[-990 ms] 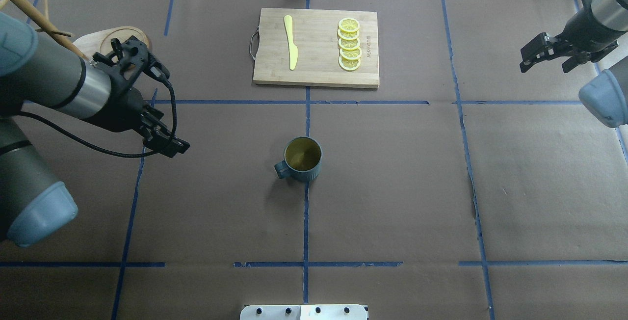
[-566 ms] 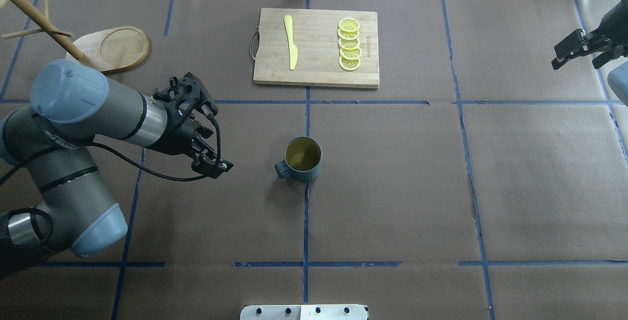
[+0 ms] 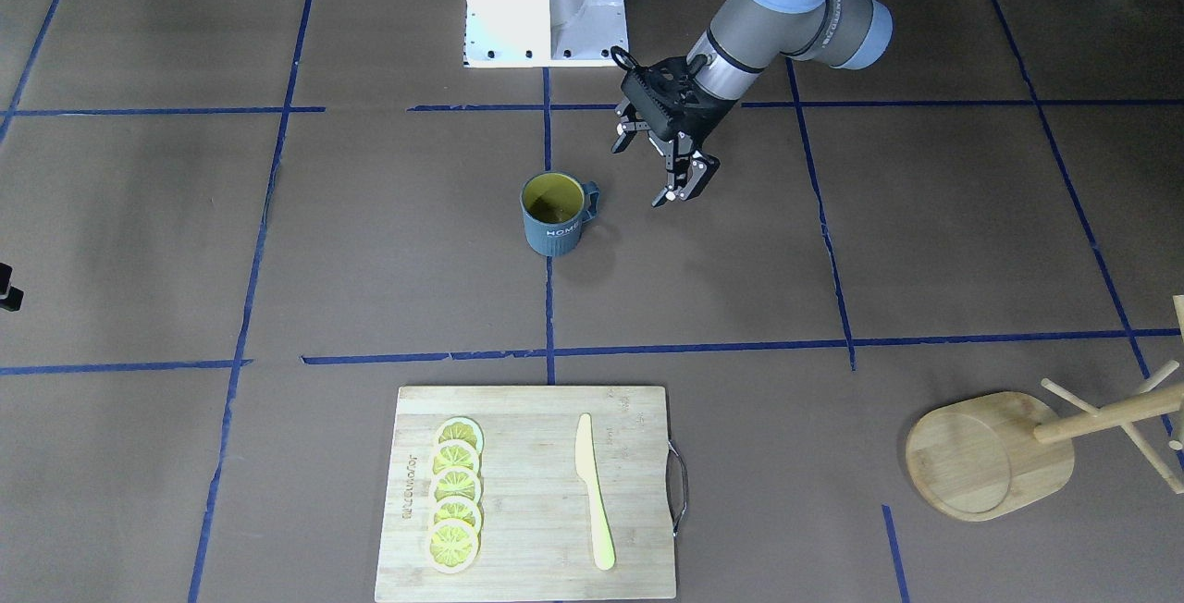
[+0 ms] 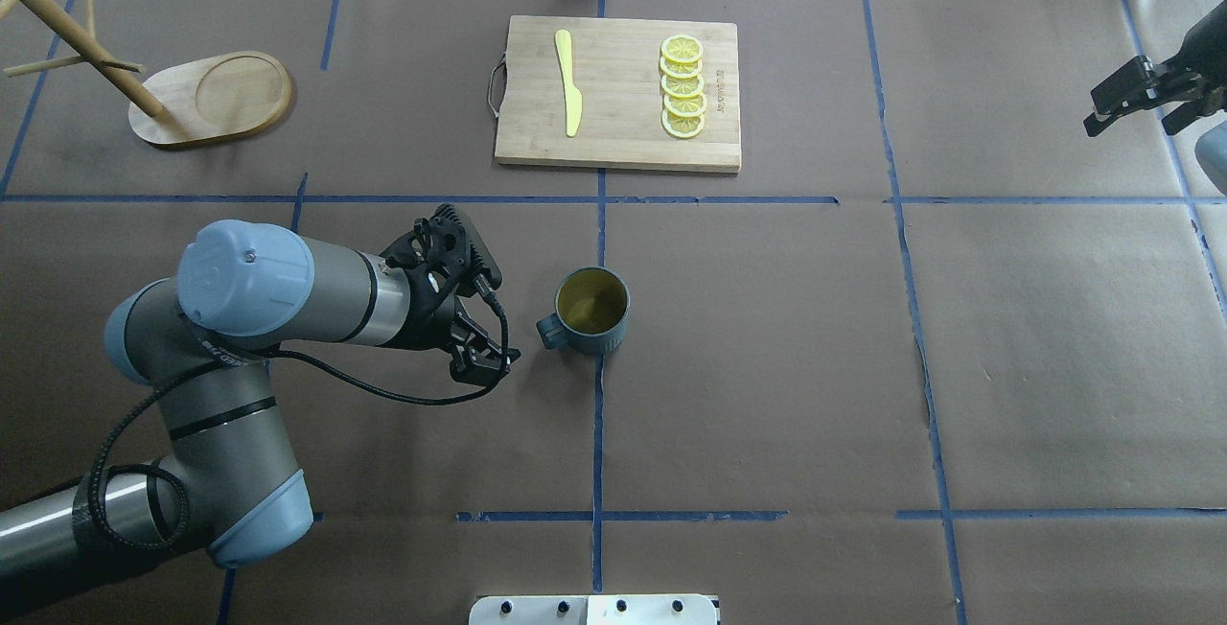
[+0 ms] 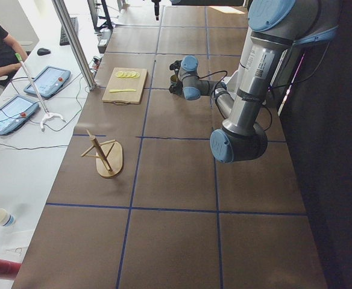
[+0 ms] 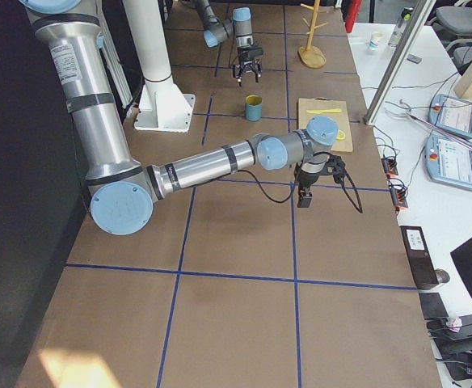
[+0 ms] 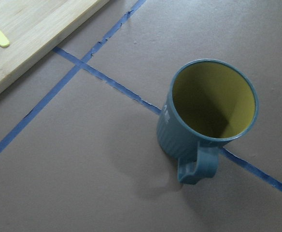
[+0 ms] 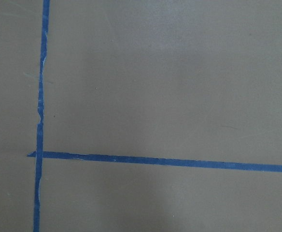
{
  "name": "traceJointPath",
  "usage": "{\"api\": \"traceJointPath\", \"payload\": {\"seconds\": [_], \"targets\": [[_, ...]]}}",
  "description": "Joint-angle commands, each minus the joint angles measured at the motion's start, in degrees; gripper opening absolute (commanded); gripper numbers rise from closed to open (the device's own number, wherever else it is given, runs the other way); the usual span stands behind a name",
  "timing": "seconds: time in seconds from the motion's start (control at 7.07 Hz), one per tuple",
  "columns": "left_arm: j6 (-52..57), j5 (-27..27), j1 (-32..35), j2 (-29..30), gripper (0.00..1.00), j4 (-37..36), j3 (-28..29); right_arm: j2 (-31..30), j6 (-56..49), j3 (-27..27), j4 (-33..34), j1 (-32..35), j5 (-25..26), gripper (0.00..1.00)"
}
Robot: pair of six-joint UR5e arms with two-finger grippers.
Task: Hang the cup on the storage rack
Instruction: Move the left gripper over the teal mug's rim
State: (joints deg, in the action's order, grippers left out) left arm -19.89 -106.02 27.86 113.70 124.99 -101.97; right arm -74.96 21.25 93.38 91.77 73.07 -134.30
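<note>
1. Found the cup [image 4: 592, 311] upright on the brown table cover [image 4: 767, 366], mouth up, sitting on a blue tape line [image 4: 598, 433] near the table's middle. Read yellow-green inside and white "HOME" lettering in the front-facing view.
2. Noted its handle pointing toward the robot's left side, at the left gripper [image 3: 647, 170].
3. Logged that gripper just beside the handle but apart from it, above the cover, jaws spread wide and holding nothing.
4. Saw the cup in the right half of the left wrist view, handle nearest the lens.
5. Logged the right gripper [image 4: 1134, 119] over the table's right part, well apart from the cup, jaws open and holding nothing. Got only bare cover and tape from its wrist camera.
6. Located the storage rack [image 4: 216, 98] toward the far left corner, well apart from the cup, post standing up from a rounded base.
7. Recorded a cutting board [image 4: 623, 127] beyond the cup, carrying a row of lemon slices [image 4: 682, 86] and a yellow knife [image 4: 567, 83].
</note>
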Motion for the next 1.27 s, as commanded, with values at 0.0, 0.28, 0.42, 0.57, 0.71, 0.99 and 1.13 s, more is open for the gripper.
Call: {"api": "traceJointPath", "payload": {"seconds": [0.0, 0.28, 0.42, 0.57, 0.71, 0.99, 1.13], "targets": [[0.29, 0.46, -2.45, 2.91, 1.00, 0.08, 2.81, 0.08, 0.19, -0.04, 0.07, -0.03, -0.26, 1.00], [0.21, 1.59, -2.81, 4.60, 0.96, 0.51, 5.82, 0.08, 0.28, -0.04, 0.07, -0.03, -0.26, 1.00], [0.29, 5.52, -4.29, 4.60, 0.94, 0.60, 5.82, 0.08, 0.37, 0.04, 0.07, -0.03, -0.34, 1.00], [0.29, 7.39, -4.66, 4.60, 0.94, 1.56, 6.34, 0.08, 0.37, -0.04, 0.07, 0.05, -0.34, 1.00], [0.29, 7.40, -4.66, 4.51, 0.94, 4.01, 6.87, 0.08, 0.37, 0.04, 0.07, 0.06, -0.34, 1.00], [0.03, 7.40, -5.27, 4.51, 0.80, 6.22, 8.45, 0.08, 0.46, 0.05, 0.07, 0.06, -0.34, 1.00], [0.03, 7.40, -5.28, 4.51, 0.77, 6.92, 8.72, 0.16, 0.63, 0.05, 0.07, 0.06, -0.34, 1.00]]}}
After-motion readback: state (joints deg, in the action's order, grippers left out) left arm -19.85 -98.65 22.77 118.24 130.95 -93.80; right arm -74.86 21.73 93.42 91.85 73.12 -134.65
